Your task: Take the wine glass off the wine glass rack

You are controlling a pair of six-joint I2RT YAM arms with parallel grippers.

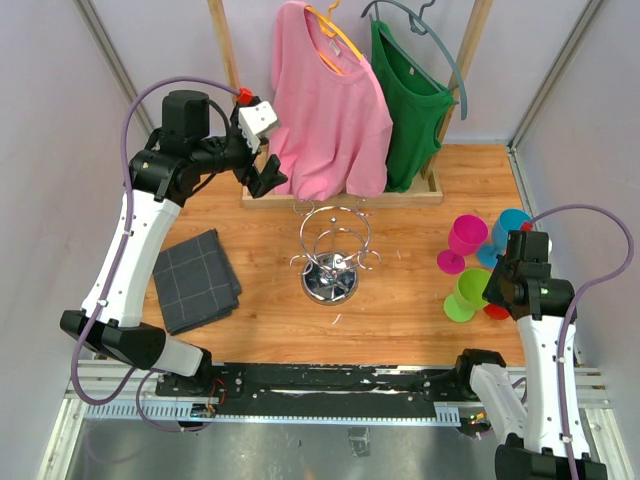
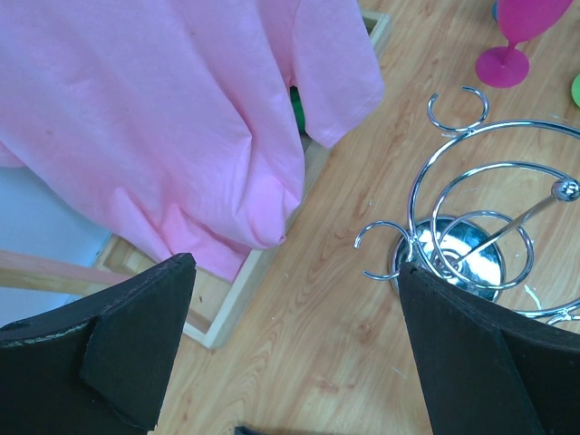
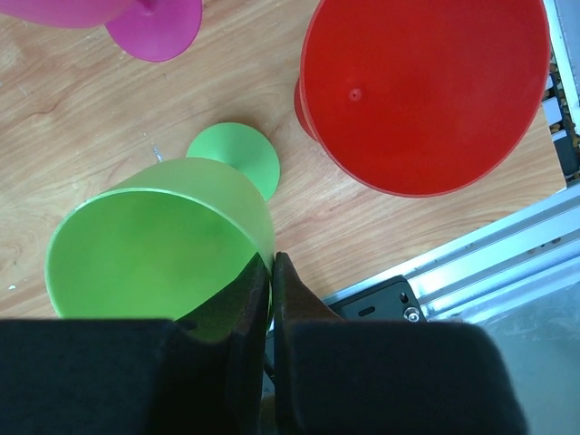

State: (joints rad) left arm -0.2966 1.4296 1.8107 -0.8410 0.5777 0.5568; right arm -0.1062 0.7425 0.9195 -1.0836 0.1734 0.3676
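Note:
The chrome wine glass rack (image 1: pixel 333 258) stands mid-table with no glass on its arms; it also shows in the left wrist view (image 2: pixel 467 261). My right gripper (image 1: pixel 494 290) is shut on the rim of a green wine glass (image 1: pixel 463 295) at the right, away from the rack. In the right wrist view one finger is inside the green glass's bowl (image 3: pixel 154 245) and one outside, with the gripper (image 3: pixel 272 272) pinching the wall; the glass foot is by the table. My left gripper (image 1: pixel 268 180) is open and empty (image 2: pixel 294 272), raised behind and left of the rack near the pink shirt.
A magenta glass (image 1: pixel 465 238), a blue glass (image 1: pixel 510 230) and a red glass (image 3: pixel 426 91) stand close round the green one. A wooden clothes rack at the back holds a pink shirt (image 1: pixel 330 100) and a green shirt (image 1: pixel 410 100). A grey cloth (image 1: pixel 195 280) lies left.

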